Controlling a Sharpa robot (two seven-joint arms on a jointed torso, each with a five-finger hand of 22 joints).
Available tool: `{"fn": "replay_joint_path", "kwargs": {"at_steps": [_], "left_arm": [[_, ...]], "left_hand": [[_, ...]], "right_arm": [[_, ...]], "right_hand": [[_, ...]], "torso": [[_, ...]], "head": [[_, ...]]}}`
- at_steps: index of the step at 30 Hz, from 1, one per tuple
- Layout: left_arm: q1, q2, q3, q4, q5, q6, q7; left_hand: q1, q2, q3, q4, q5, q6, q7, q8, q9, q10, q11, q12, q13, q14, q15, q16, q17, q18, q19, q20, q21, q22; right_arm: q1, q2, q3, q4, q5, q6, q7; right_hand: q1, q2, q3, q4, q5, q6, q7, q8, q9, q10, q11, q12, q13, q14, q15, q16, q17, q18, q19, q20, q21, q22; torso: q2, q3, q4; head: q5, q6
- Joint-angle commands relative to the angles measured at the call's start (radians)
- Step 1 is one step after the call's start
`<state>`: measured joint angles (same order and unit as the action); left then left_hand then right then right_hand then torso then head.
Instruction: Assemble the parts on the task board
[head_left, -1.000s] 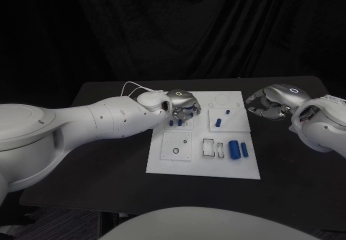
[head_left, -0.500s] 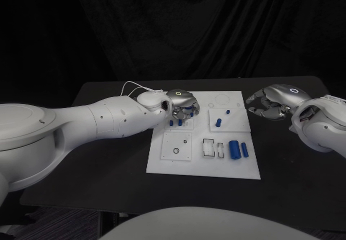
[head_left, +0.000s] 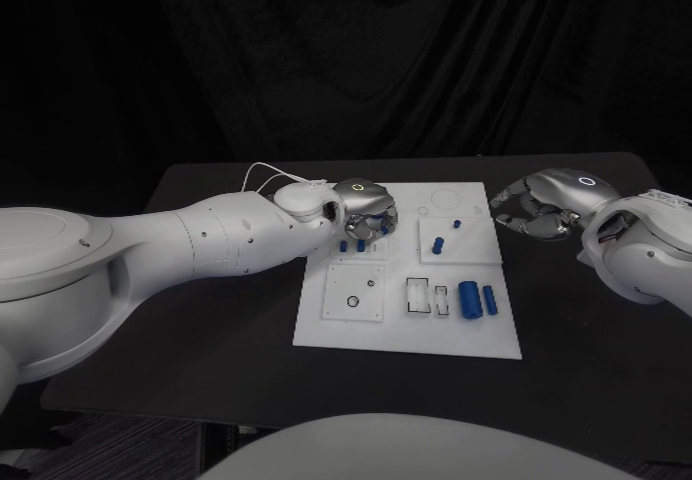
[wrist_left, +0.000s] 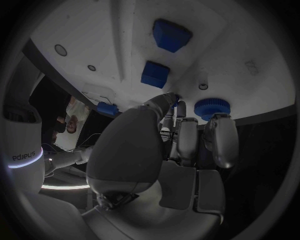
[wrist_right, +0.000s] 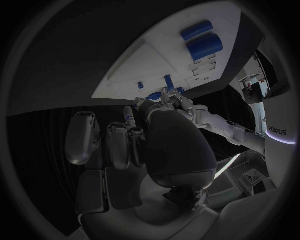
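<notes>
Nearest us on the task board (head_left: 411, 330) lie two blue cylinders (head_left: 477, 298). Farther back our left hand (head_left: 366, 208) hovers over small blue parts (head_left: 351, 244); we cannot tell what it holds. Our right hand (head_left: 538, 210) hangs curled beside the board's far corner, seemingly empty.

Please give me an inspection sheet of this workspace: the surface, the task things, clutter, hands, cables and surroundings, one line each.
Surface: black table, matte, bearing one board.
Job's things: white task board in the middle; two blue cylinders lie on its right side; small blue parts further back.
Clutter: nothing seen.
Hands: left hand over the board's far left corner, fingers among the blue parts there; whether it holds one cannot be told. Right hand beside the board's far right edge, fingers curled, nothing seen in it.
Cables: thin white cable at the left wrist.
Surroundings: dark backdrop.
</notes>
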<state>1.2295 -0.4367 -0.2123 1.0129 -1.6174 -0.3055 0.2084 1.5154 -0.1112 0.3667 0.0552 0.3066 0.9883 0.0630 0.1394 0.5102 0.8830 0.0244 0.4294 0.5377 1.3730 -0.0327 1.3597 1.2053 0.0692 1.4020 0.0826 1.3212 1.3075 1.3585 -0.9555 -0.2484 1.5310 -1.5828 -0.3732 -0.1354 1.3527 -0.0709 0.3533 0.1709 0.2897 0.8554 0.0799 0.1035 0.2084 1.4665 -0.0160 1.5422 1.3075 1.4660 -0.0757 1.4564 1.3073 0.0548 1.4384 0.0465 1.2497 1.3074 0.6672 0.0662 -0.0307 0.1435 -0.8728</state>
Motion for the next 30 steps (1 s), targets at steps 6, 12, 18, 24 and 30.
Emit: {"fn": "replay_joint_path", "kwargs": {"at_steps": [6,12,18,24,30], "left_arm": [[0.003,-0.003,0.001,-0.003,-0.003,-0.046,0.035],[0.015,-0.036,0.001,0.031,-0.003,-0.092,0.036],[0.06,-0.081,0.001,0.095,-0.003,-0.1,0.023],[0.098,-0.126,0.001,0.143,-0.003,-0.051,0.008],[0.108,-0.161,0.0,0.168,-0.003,-0.002,-0.008]], "left_hand": [[-0.002,0.013,-0.002,-0.013,0.002,0.024,0.002,0.011,0.014,0.036,-0.006,0.005,0.004,0.003,-0.011,0.005,0.0,-0.01,0.011,-0.003,0.011,0.186],[-0.002,0.01,-0.001,-0.02,0.003,0.025,0.006,0.008,0.016,0.05,-0.004,-0.001,0.001,0.013,-0.011,0.012,0.008,-0.012,0.018,-0.005,0.02,0.189],[-0.003,0.006,0.0,-0.022,0.004,0.022,0.007,0.004,0.016,0.053,-0.002,-0.009,-0.003,0.013,-0.01,0.009,0.002,-0.012,0.017,-0.007,0.018,0.188],[-0.003,0.005,0.006,-0.026,0.004,0.019,0.007,-0.003,0.016,0.053,-0.001,-0.025,-0.012,0.006,-0.008,0.0,-0.012,-0.009,0.009,-0.008,0.006,0.184],[-0.003,0.007,0.009,-0.028,0.004,0.021,0.009,-0.003,0.017,0.059,0.0,-0.029,-0.014,0.005,-0.006,-0.002,-0.013,-0.009,0.008,-0.008,0.004,0.184]], "right_arm": [[-0.002,-0.002,0.001,0.002,-0.002,0.004,-0.012],[-0.002,-0.005,0.001,0.002,-0.002,0.006,-0.013],[-0.002,-0.01,0.001,0.001,-0.002,0.006,-0.013],[-0.002,-0.009,0.001,-0.002,-0.002,0.007,-0.013],[-0.002,-0.008,0.001,-0.003,-0.002,0.006,-0.01]], "right_hand": [[-0.01,0.001,0.005,-0.001,-0.006,0.006,0.002,0.006,0.001,0.068,0.007,-0.001,0.234,0.066,0.009,0.0,0.163,0.013,-0.001,-0.002,-0.001,0.173],[-0.01,0.002,0.006,-0.002,-0.006,0.007,0.002,0.006,0.001,0.067,0.008,-0.001,0.233,0.065,0.009,-0.001,0.161,0.014,-0.002,-0.002,-0.004,0.172],[-0.01,0.002,0.006,-0.002,-0.006,0.007,0.002,0.006,0.001,0.067,0.008,-0.001,0.233,0.065,0.009,-0.001,0.161,0.014,-0.002,-0.002,-0.004,0.172],[-0.01,0.002,0.006,-0.002,-0.006,0.007,0.003,0.005,0.0,0.066,0.008,-0.002,0.233,0.065,0.009,-0.002,0.16,0.014,-0.003,-0.002,-0.006,0.171],[-0.01,0.002,0.006,-0.002,-0.006,0.007,0.003,0.005,0.0,0.066,0.008,-0.002,0.233,0.065,0.009,-0.002,0.16,0.014,-0.003,-0.002,-0.006,0.171]], "torso": [[0.0,-0.0006,-0.0021],[0.0,-0.0007,-0.0017],[-0.002,-0.0012,-0.0014],[-0.001,-0.0016,-0.0012],[-0.002,-0.0012,0.001]], "head": [[0.002,0.0],[0.001,0.0],[0.006,0.0],[0.013,0.0],[0.006,0.0]]}}
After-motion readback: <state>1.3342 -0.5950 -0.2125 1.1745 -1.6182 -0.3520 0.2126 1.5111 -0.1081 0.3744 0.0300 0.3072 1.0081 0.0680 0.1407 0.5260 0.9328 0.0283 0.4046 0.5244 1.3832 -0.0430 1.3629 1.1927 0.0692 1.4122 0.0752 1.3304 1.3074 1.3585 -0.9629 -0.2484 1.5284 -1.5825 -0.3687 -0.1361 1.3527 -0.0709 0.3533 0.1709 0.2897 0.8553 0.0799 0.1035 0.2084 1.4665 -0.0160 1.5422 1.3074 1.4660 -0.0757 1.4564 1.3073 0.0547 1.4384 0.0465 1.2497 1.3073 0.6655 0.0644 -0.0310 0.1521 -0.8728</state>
